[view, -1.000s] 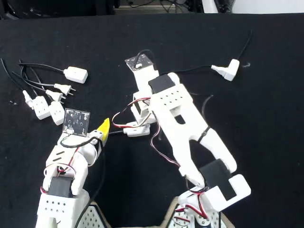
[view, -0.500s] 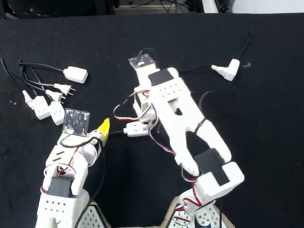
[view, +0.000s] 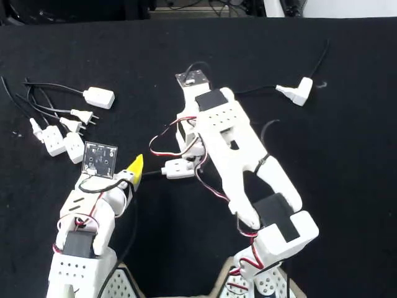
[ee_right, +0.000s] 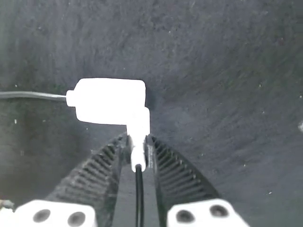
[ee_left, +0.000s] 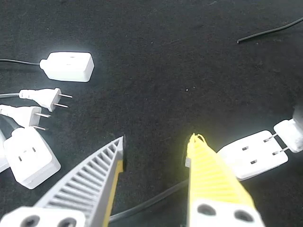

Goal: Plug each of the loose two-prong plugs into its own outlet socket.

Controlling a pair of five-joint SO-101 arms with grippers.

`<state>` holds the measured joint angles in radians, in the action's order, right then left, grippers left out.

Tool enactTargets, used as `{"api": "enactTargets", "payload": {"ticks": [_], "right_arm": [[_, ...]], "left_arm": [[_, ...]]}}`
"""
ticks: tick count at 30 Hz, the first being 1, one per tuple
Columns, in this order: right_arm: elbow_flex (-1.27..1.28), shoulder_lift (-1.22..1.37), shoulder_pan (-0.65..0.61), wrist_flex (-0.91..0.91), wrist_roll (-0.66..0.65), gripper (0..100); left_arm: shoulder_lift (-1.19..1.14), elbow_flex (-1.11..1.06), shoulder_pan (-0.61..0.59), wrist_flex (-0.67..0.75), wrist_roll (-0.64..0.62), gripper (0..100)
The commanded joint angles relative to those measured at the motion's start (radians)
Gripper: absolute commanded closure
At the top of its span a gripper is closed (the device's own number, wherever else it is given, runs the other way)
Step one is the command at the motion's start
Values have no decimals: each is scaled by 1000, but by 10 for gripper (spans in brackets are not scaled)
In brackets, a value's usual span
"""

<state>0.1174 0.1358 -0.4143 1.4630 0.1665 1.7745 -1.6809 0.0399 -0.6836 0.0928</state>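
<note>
My right gripper (ee_right: 137,142) is pinching a white plug (ee_right: 138,123) by its back end. The plug points prongs first at a white socket (ee_right: 109,101) in the middle of the desk (view: 347,186), and it touches the socket. The socket lies with its long side across the desk, left to right. My left gripper (ee_left: 156,138) is half open with nothing in it, just left of that socket. Other plugs (view: 80,115) and sockets (view: 99,97) lie by the desk's left edge.

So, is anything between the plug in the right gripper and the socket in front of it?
Nothing visible stands in the way. The right gripper holds the plug directly against the socket.
</note>
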Motion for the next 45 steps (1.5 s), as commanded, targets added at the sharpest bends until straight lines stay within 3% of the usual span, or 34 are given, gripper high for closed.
{"api": "enactTargets", "payload": {"ticks": [1,10,45], "right_arm": [[-44,-1,9,6,34,988],[-73,-4,-54,6,37,988],[-73,136,-54,-29,48,988]], "left_arm": [[2,-19,13,-5,-2,780],[2,-19,13,-5,-2,780],[2,-19,12,-5,0,780]]}}
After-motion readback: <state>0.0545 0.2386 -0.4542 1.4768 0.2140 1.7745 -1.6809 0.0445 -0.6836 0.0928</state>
